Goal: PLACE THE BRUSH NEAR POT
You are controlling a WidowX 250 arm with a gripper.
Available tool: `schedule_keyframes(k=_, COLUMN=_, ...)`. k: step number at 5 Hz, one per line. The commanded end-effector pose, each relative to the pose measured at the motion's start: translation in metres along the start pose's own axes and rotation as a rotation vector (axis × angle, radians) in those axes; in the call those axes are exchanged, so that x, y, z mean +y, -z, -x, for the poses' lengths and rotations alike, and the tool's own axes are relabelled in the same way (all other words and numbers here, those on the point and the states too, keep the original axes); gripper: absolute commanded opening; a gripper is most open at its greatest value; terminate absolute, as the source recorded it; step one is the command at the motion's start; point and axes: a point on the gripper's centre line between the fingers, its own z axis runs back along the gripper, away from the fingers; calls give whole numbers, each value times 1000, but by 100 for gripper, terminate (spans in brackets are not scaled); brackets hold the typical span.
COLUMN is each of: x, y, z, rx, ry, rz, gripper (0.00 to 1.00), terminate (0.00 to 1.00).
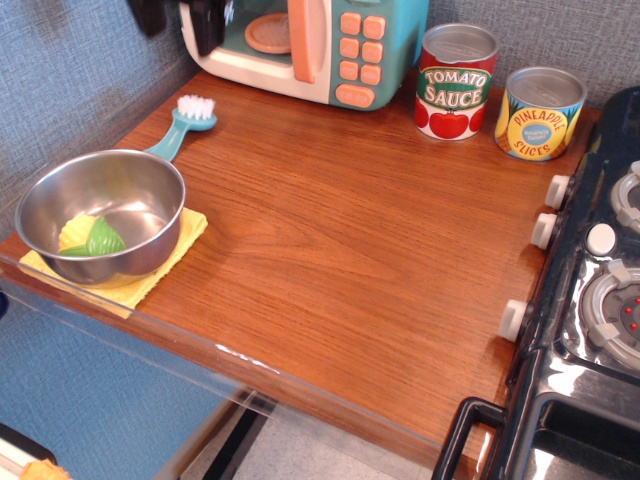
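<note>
The teal brush (pixel 183 124) lies flat on the wooden counter, its white bristled head toward the back and its handle end touching or tucked just behind the rim of the shiny steel pot (pixel 100 213). The pot stands on a yellow cloth (pixel 150 270) at the front left and holds a green and yellow toy piece (pixel 92 238). My gripper (pixel 177 17) is raised at the top left edge of the view, well above and behind the brush. Its two black fingers stand apart with nothing between them.
A teal and cream toy microwave (pixel 300 45) stands at the back. A tomato sauce can (pixel 455 82) and a pineapple slices can (pixel 540 113) stand at the back right. A black toy stove (pixel 590 300) with white knobs fills the right side.
</note>
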Motion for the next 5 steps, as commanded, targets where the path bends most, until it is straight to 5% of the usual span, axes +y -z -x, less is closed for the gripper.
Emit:
schedule_keyframes(k=1, x=-46, y=-31, z=33, rx=26, ry=6, rz=56, gripper=100, terminate=0)
schedule_keyframes(k=2, x=-65, y=-22, z=47, rx=75, ry=-6, rz=70, gripper=100, terminate=0)
schedule_keyframes(k=4, x=-75, y=-23, z=53, rx=79, ry=-12, rz=59, gripper=100, terminate=0)
schedule_keyframes(k=5, x=-75, y=-23, z=53, rx=79, ry=-12, rz=59, gripper=100, terminate=100)
